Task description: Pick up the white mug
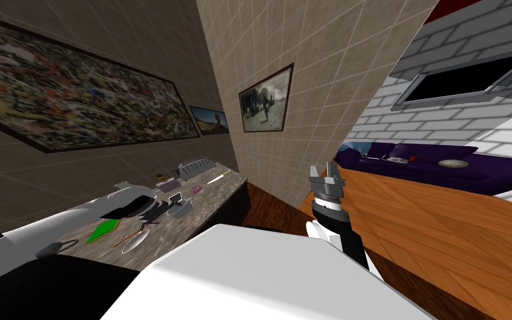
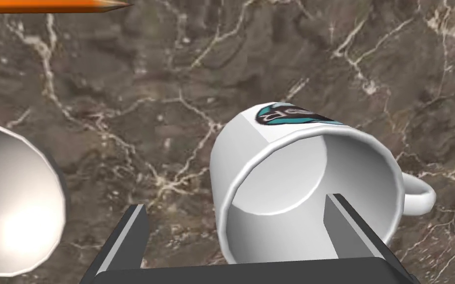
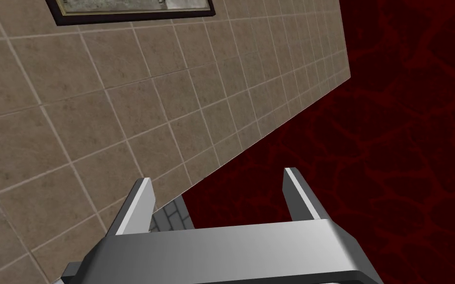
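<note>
On marbled counter [image 2: 123, 98], spread left claw [image 2: 235, 203] straddles teal-emblemed white mug [image 2: 271, 167].

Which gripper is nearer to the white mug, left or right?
Left. The left gripper is at the white mug, rim between its fingers; the right gripper is far off.

No legible text, number, brand or sign anywhere. Closest thing to label: teal-and-black emblem [image 2: 290, 116] on side of white mug [image 2: 271, 167], which sits on brown marbled bench [image 2: 172, 98]. Emblem shows curling shapes only, no letters to make out. Large framed painting [image 1: 71, 105] and smaller framed picture [image 1: 266, 100] on walls: no readable caption or signature.
</note>
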{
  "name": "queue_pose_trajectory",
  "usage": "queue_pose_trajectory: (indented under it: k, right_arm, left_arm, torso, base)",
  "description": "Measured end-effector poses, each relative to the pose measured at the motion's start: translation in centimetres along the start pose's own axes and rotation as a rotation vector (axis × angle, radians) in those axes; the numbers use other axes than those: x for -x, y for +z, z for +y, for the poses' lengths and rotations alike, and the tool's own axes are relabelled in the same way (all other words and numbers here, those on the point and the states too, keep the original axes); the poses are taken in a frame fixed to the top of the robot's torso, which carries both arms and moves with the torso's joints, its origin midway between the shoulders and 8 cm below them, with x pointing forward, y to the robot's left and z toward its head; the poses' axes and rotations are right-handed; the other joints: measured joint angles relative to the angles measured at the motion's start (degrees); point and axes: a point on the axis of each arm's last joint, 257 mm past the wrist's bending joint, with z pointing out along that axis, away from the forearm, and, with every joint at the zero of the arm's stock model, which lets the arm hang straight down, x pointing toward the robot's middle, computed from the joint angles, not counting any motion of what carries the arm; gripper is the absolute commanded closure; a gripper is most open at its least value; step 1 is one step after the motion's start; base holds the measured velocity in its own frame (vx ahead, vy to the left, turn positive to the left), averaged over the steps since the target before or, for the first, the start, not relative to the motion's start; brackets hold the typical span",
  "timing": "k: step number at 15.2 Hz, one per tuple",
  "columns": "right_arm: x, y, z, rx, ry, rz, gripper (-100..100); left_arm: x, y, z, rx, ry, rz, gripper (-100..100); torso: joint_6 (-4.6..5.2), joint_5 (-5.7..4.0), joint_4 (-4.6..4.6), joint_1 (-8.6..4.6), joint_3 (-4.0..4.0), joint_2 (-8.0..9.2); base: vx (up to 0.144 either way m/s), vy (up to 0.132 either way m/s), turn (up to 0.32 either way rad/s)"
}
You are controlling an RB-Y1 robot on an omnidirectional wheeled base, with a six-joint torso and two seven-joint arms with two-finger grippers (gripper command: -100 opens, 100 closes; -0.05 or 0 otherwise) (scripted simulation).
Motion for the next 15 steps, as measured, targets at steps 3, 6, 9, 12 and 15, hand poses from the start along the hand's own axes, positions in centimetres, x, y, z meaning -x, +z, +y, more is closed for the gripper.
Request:
queue_pose_trajectory:
  k: [3, 6, 9, 12, 15]
  right_arm:
    - [0.0, 0.0, 0.0, 0.000, 0.000, 0.000, 0]
    - [0.0, 0.0, 0.0, 0.000, 0.000, 0.000, 0]
    - [0.0, 0.0, 0.0, 0.000, 0.000, 0.000, 0]
    - [0.0, 0.0, 0.0, 0.000, 0.000, 0.000, 0]
    - [0.0, 0.0, 0.0, 0.000, 0.000, 0.000, 0]
  left_arm:
    - [-0.2, -0.4, -2.4, -0.064, 0.021, 0.002, -100]
    - [0.2, 0.5, -3.0, -0.068, 0.018, -0.002, -100]
    - [0.4, 1.3, -3.1, -0.066, 0.013, 0.002, 100]
    - [0.5, 1.3, -3.2, -0.068, 0.012, 0.001, 100]
    - [0.0, 0.3, -2.9, -0.068, 0.018, 0.004, 100]
  torso:
    - [-0.02, 0.01, 0.00, 0.03, -0.01, -0.02]
    - [-0.04, 0.06, 0.00, 0.19, -0.01, -0.01]
    - [-0.06, 0.06, 0.00, 0.21, 0.00, -0.01]
    - [-0.03, 0.06, 0.02, 0.16, 0.00, -0.03]
    - [-0.07, -0.02, 0.06, 0.07, 0.05, 0.03]
  base:
    - [-0.002, -0.020, -0.116]
    - [0.001, 0.017, -0.060]
    - [0.000, 0.008, -0.009]
    - [-0.001, 0.002, 0.003]
    - [0.000, -0.017, 0.068]
